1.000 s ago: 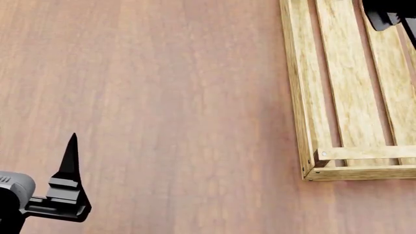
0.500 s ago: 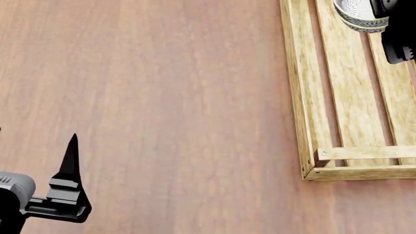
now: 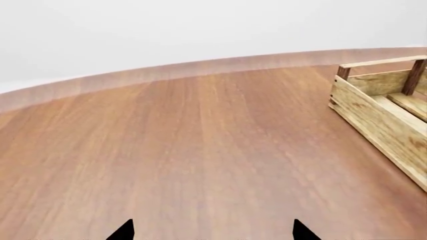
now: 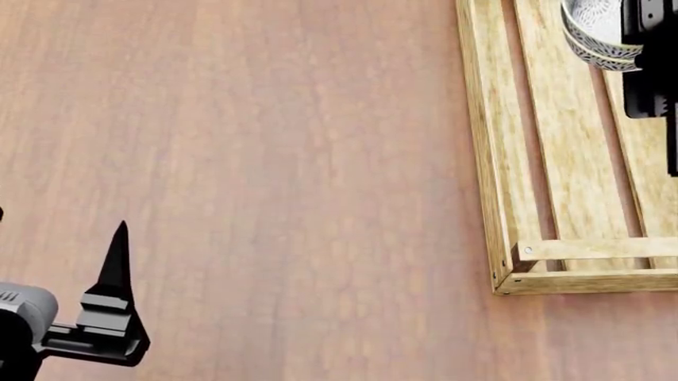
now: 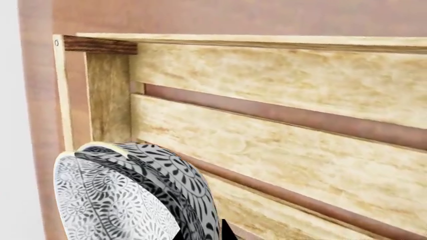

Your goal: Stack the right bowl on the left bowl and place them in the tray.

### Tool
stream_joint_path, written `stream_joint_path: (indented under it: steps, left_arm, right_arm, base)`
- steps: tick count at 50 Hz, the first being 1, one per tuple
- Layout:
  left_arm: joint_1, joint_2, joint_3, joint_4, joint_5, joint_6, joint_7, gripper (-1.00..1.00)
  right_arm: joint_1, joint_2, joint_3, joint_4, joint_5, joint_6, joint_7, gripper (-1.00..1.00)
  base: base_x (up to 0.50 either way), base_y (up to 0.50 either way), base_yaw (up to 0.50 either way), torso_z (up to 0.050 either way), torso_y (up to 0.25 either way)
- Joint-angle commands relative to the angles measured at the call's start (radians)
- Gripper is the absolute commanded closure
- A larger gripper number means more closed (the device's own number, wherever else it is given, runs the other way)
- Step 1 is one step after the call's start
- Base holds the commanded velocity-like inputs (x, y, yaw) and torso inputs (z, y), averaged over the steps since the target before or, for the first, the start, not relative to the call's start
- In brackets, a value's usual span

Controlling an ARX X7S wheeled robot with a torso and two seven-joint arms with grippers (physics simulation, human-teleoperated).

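Compared with half a second ago, the right arm's black gripper point(image 4: 649, 59) is sitting nearer in the head view, and the stacked black-and-white patterned bowls point(image 4: 593, 32) it is carrying are showing more of their hollow inside above the rectangular light-wood slatted tray point(image 4: 498, 159). A full second ago no bowl was showing at all, only the dark gripper tip at the far right corner. The left arm's black gripper point(image 4: 111, 317) is staying at the near left over the reddish-brown wooden table point(image 4: 265, 175), barely shifted.

Counting: one tray is lying at the right of the table; two bowls are nesting one inside the other, told apart in the right wrist view by two rims, a lighter inner bowl point(image 5: 110, 205) and a darker outer bowl point(image 5: 180, 185); two grippers are in view.

The bowls are hanging tilted over the far part of the tray, above its slats; whether they are touching the slats cannot be told. The right gripper is pressing against their rim at the right side, seemingly clamping it, though its fingers are mostly hidden. The left gripper's fingertips point(image 3: 123, 231) are standing wide apart, gripping nothing.
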Motion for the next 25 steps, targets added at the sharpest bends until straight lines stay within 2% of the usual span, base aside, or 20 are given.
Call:
stream_joint_path:
  steps: [1,7,15,25]
  left_arm:
    - [0.007,0.019,-0.027,-0.015,0.012,0.018,0.026,-1.00]
    - [0.000,0.013,-0.012,-0.013,0.033,0.008,0.009,-1.00]
    - [-0.008,0.008,0.000,-0.012,0.037,0.003,0.007,-1.00]
    - [0.006,0.004,-0.005,-0.006,0.023,0.035,0.027,-1.00]
  right_arm:
    - [0.002,-0.023,0.065,0.000,-0.026,-0.019,-0.027,1.00]
    - [-0.004,-0.028,0.058,0.000,-0.024,-0.009,-0.027,1.00]
    - [-0.011,-0.034,0.061,0.000,-0.022,0.000,-0.028,1.00]
    - [-0.011,-0.044,0.060,0.000,-0.022,0.024,-0.033,1.00]
  base:
    - [0.00,0.00,0.00,0.000,0.000]
    - [0.00,0.00,0.00,0.000,-0.016]
    - [0.00,0.00,0.00,0.012,-0.242]
    - [0.00,0.00,0.00,0.003,-0.025]
